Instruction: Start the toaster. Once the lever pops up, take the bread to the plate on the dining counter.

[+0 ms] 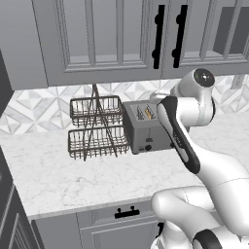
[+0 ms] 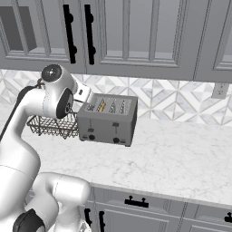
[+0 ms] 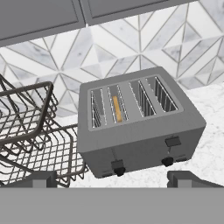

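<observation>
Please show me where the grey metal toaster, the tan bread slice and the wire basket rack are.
Grey metal four-slot toaster [image 3: 144, 146]: hand view, front panel.
Tan bread slice [image 3: 117, 109]: hand view, top edge.
Two-tier wire basket rack [image 1: 97, 141]: left base view, lower basket.

Toaster [image 3: 140, 124] on the counter [image 2: 181, 158], backed against the tiled wall [image 2: 172, 102]. Bread [image 3: 117, 109] in its second slot from the left. Wire basket rack [image 1: 96, 127] just left of toaster. Cabinets [image 2: 136, 31] above.
</observation>
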